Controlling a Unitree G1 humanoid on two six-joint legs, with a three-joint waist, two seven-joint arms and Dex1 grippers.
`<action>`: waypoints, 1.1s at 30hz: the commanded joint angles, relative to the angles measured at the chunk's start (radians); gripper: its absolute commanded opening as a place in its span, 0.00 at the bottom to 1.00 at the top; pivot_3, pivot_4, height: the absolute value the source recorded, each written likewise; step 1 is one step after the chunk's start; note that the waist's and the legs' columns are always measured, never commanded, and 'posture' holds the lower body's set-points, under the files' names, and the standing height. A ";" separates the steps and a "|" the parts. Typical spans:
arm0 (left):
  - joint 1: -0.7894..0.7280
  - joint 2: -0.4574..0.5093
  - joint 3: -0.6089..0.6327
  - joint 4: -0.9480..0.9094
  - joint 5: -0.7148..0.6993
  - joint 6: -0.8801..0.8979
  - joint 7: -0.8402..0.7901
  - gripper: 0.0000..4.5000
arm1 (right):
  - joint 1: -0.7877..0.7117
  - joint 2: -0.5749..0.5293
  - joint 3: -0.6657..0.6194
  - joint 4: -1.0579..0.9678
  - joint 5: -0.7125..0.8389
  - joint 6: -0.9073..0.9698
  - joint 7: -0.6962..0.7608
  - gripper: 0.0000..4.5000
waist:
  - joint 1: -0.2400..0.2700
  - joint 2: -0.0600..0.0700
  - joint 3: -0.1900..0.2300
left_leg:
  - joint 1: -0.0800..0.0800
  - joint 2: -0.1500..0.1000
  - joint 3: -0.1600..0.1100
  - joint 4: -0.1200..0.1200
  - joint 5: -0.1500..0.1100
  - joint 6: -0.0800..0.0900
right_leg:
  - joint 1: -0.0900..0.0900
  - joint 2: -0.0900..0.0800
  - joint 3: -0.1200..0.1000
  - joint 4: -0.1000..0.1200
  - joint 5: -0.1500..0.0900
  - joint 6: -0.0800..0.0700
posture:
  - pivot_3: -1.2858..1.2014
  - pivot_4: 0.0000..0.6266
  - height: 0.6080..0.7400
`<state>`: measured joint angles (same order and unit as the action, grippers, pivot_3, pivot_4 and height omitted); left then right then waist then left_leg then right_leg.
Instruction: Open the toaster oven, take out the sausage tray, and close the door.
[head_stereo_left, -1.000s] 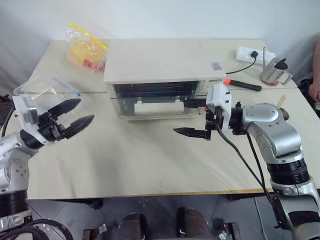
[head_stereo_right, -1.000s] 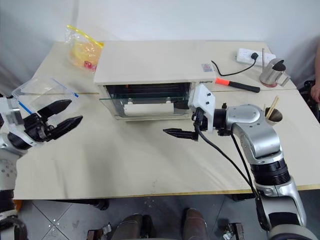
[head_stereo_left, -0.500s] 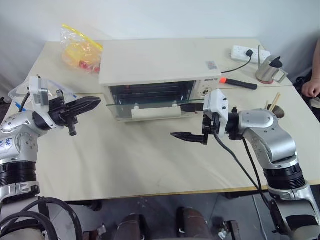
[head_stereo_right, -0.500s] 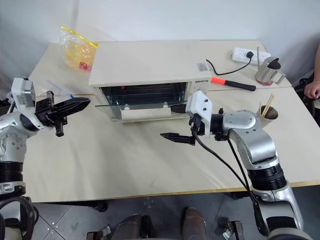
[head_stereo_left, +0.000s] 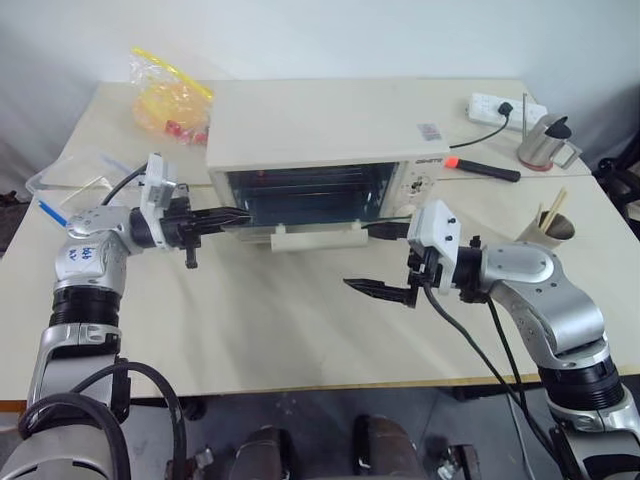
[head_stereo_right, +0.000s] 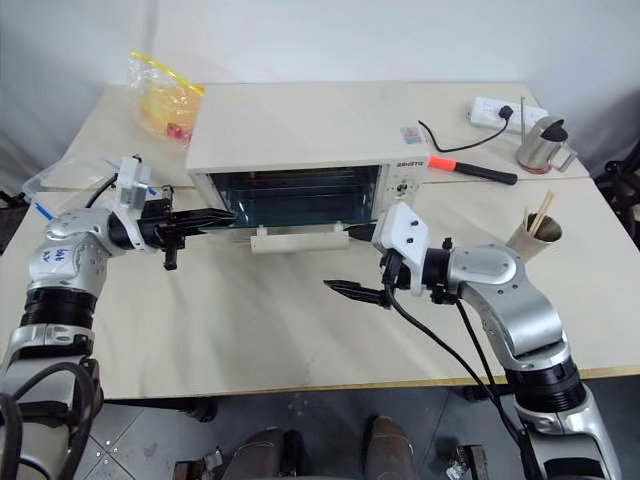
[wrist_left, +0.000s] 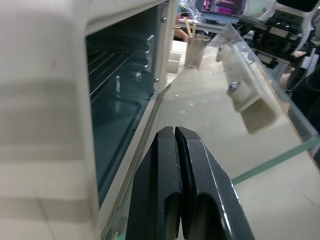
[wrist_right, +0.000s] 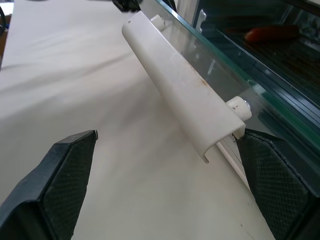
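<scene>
Door (head_stereo_left: 300, 215) half-open, handle (head_stereo_left: 318, 236) long axis left-right.

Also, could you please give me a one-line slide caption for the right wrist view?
Open right gripper facing the cream bar handle of the half-open glass door, sausage visible behind.
</scene>
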<state>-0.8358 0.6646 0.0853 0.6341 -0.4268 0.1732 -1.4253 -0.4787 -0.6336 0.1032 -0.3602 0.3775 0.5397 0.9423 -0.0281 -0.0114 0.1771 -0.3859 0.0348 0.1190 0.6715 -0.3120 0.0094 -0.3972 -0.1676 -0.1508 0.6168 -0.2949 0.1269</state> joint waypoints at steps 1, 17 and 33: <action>-0.027 -0.007 -0.017 0.018 0.025 -0.025 -0.036 0.01 | 0.058 -0.055 0.042 0.051 -0.060 0.047 -0.013 1.00 | 0.002 -0.002 -0.001 | 0.000 0.000 0.000 0.001 0.000 0.000 | 0.001 0.000 0.000 0.000 0.000 0.000 | 0.52 0.24 1.00; -0.076 -0.045 -0.057 0.126 0.113 -0.097 -0.088 0.01 | 0.162 -0.174 -0.047 0.000 -0.043 0.129 -0.024 1.00 | 0.011 -0.003 0.001 | -0.007 0.000 -0.001 0.006 -0.003 0.003 | -0.004 0.000 0.000 0.002 0.000 0.001 | 0.52 0.24 1.00; -0.011 -0.020 -0.230 0.097 0.288 -0.334 -0.136 0.01 | -0.033 -0.331 -0.118 0.075 -0.073 0.088 0.012 1.00 | 0.023 -0.003 0.001 | -0.008 0.001 0.001 0.011 -0.005 0.004 | -0.006 0.000 0.001 0.001 0.001 0.001 | 0.52 0.24 1.00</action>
<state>-0.8519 0.6344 -0.1343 0.7521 -0.1537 -0.1199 -1.5013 -0.4950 -0.9777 -0.0194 -0.2666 0.3148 0.6482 0.9751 -0.0046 -0.0141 0.1778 -0.3942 0.0358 0.1204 0.6822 -0.3170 0.0137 -0.4030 -0.1678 -0.1494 0.6182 -0.2944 0.1279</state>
